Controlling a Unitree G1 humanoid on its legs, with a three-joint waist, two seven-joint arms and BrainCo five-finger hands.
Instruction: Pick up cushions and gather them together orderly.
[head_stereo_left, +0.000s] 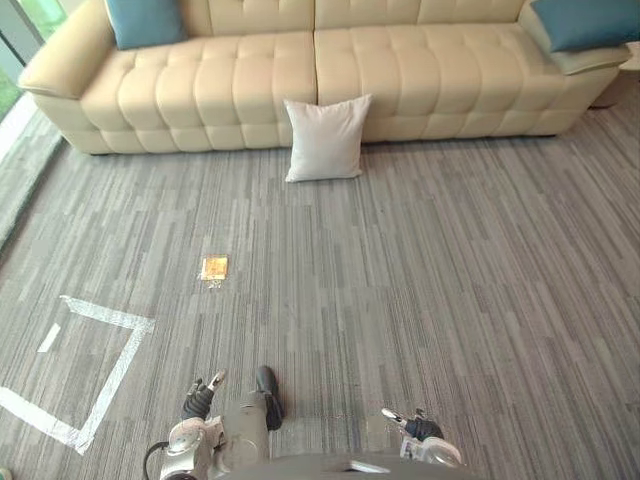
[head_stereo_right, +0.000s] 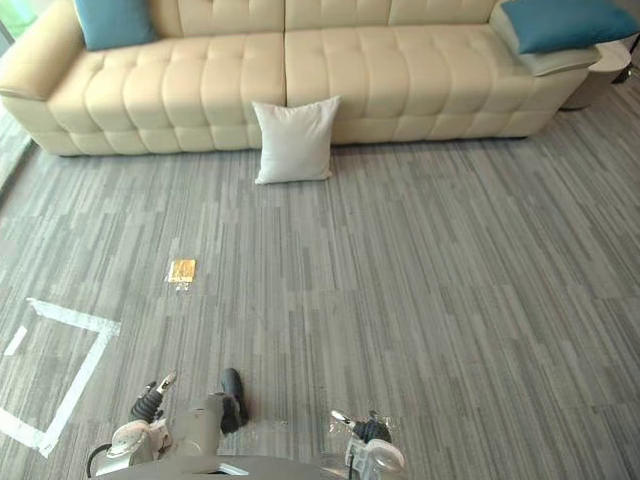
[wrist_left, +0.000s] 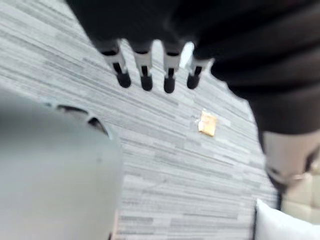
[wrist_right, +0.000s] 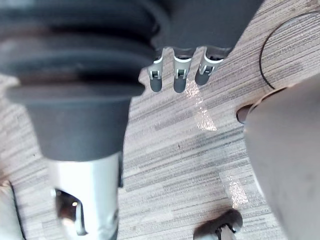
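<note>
White cushion (head_stereo_left: 326, 138) stands on the floor, leaning against the sofa (head_stereo_left: 240, 85). Left teal cushion (head_stereo_left: 143, 20) and right teal cushion (head_stereo_left: 585, 22) lie at the sofa's ends, both cut off at the edge. Left hand (head_stereo_left: 198, 402) and right hand (head_stereo_left: 420, 428) hang relaxed and empty, well apart from all three. A one-sided grasp may topple the white cushion. Yellow object (head_stereo_left: 214, 267) on the floor is too small to identify.

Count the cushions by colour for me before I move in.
Blue cushions: 2, one at each end of the sofa
White cushion: 1, leaning against the sofa front
Total: 3
</note>
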